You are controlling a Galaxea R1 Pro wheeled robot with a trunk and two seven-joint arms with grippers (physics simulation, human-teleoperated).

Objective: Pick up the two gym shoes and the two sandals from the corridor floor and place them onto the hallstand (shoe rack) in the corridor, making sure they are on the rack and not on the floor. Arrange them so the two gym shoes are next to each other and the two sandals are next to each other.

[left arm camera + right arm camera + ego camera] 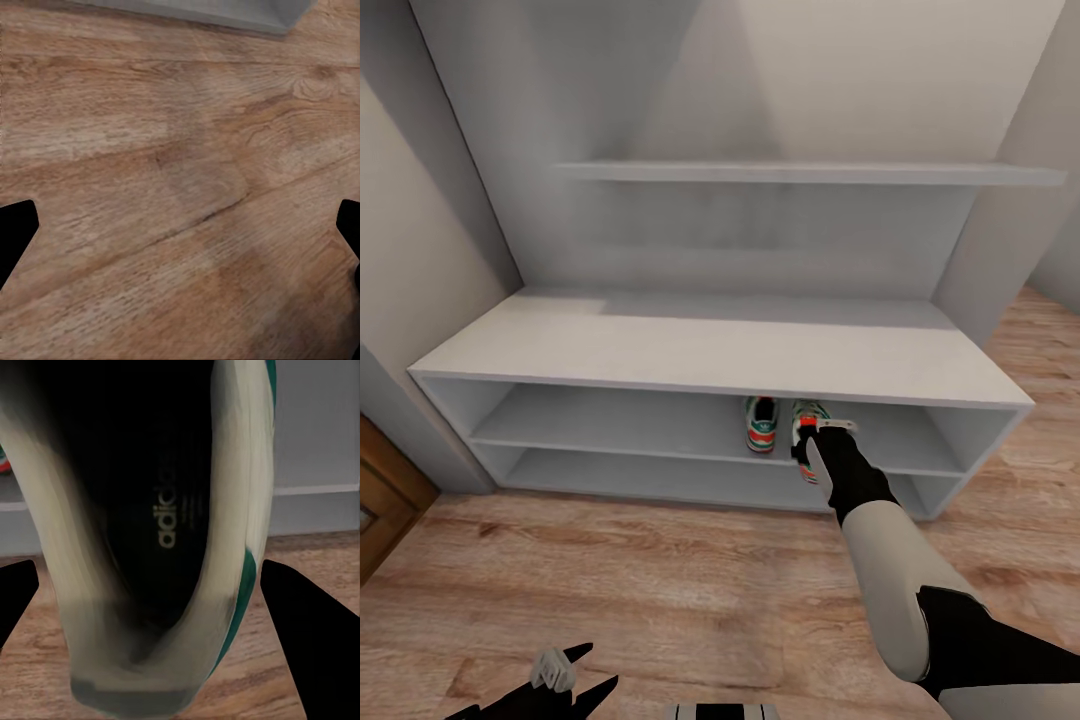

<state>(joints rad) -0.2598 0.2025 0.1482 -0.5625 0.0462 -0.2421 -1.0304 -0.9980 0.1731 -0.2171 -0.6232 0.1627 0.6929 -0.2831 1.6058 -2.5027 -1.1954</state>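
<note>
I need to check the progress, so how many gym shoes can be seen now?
2. One gym shoe stands on the upper open shelf of the hallstand. The other gym shoe is just right of it, at the shelf edge, held in the right gripper. No sandals seen.

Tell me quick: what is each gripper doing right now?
Left gripper: open, holding nothing, over the corridor floor.
Right gripper: shut on the second gym shoe, at the hallstand's upper open shelf.
</note>
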